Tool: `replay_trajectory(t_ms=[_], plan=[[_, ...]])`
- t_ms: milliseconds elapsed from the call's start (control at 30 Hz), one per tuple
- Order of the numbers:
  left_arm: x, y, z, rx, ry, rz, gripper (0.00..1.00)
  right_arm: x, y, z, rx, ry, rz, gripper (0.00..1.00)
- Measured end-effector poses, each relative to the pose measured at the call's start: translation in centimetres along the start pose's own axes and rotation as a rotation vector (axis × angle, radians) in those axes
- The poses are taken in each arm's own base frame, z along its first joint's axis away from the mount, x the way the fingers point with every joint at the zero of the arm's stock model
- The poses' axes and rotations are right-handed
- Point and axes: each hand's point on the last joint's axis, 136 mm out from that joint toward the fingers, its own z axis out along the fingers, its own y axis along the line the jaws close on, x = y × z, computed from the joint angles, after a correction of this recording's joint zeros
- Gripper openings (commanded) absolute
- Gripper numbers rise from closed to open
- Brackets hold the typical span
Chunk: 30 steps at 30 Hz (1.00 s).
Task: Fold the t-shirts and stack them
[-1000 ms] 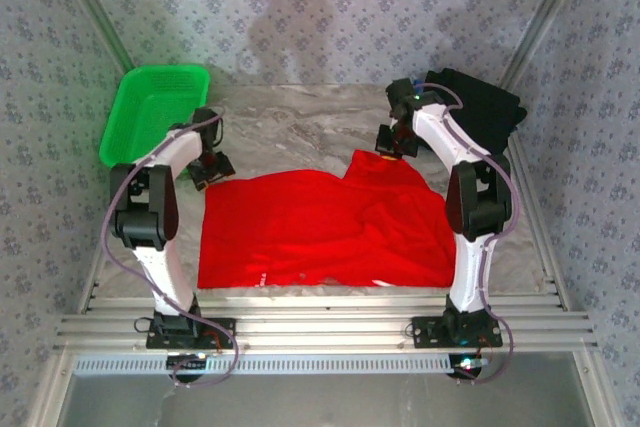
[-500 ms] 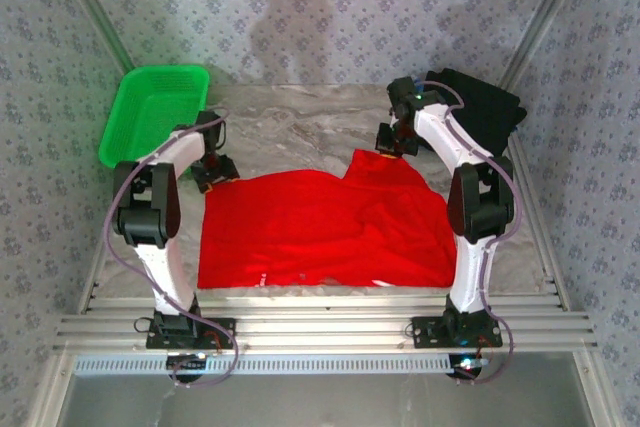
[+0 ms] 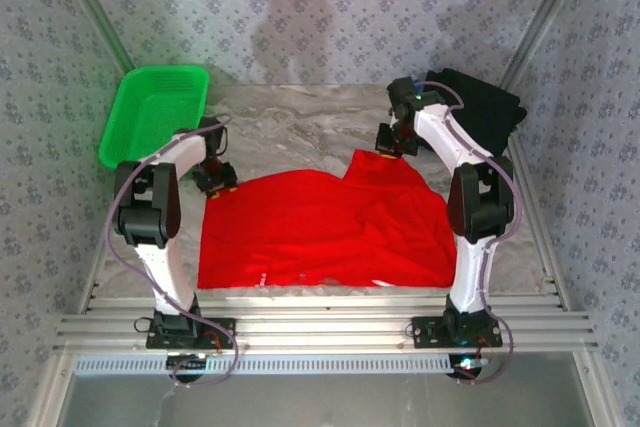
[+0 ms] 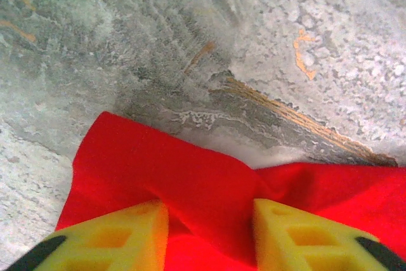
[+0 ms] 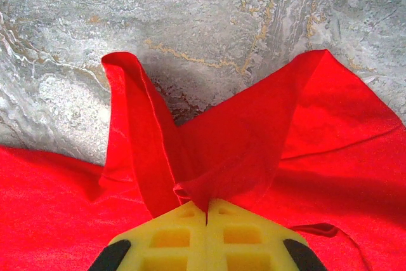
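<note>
At the right gripper (image 5: 207,211): yellow fingers pressed flush together with no gap, clamped on a pinched-up peak of the bright red cloth t-shirt (image 5: 266,138), raised off the grey marbled tabletop (image 5: 209,11). At the left gripper (image 4: 209,211): fingers spread wide, set astride a raised ridge of the same shirt at its far-left corner, clamping nothing. From above, right arm (image 3: 478,202) rising from its near-edge base, elbow high, forearm angled away and inward to the shirt's far edge. Left arm (image 3: 145,212) likewise bent, forearm reaching forward and rightward to that corner. Rest of the red shirt spread mostly flat across the middle of the table between both arms, rumpled toward the right. At the far-right corner, a folded black t-shirt (image 3: 485,112), apart from the red one. At the far left, a bright green plastic mesh basket (image 3: 150,117).
</note>
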Motion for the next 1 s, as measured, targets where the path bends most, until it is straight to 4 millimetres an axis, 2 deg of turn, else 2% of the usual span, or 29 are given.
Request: replay_trajectory(t_ms=[200,333,433,467,600,700,833,1000], plan=[[-2.0,-0.8,-1.5,0.007,-0.049,0.019,0.15,0.3,-0.2,0.3,0.003,0.007,-0.003,0.0],[-2.7,-1.1,-2.2,0.01,-0.074,0.026,0.09,0.8,-0.6,0.6,0.01,0.019,-0.006,0.0],[-2.8,-1.0,-2.2,0.008,-0.074,0.027,0.08,1.2,-1.0,0.8,0.013,0.022,-0.005,0.0],[-2.8,-1.0,-2.2,0.008,-0.075,0.027,0.09,1.2,-1.2,0.8,0.013,0.02,-0.002,0.0],[-2.7,-0.6,-2.0,-0.014,-0.077,0.024,0.27,1.2,-2.1,0.3,0.014,0.007,0.015,0.0],[-2.4,0.0,-1.6,-0.038,-0.07,0.012,0.33,0.8,-2.4,-0.1,0.01,-0.01,0.015,0.0],[-2.3,0.7,-1.5,-0.063,-0.07,-0.007,0.37,0.8,-2.4,-0.3,0.006,-0.018,0.009,0.0],[-2.6,1.5,-1.5,-0.089,-0.08,-0.034,0.38,0.9,-2.4,-0.3,0.007,-0.015,0.008,0.0]])
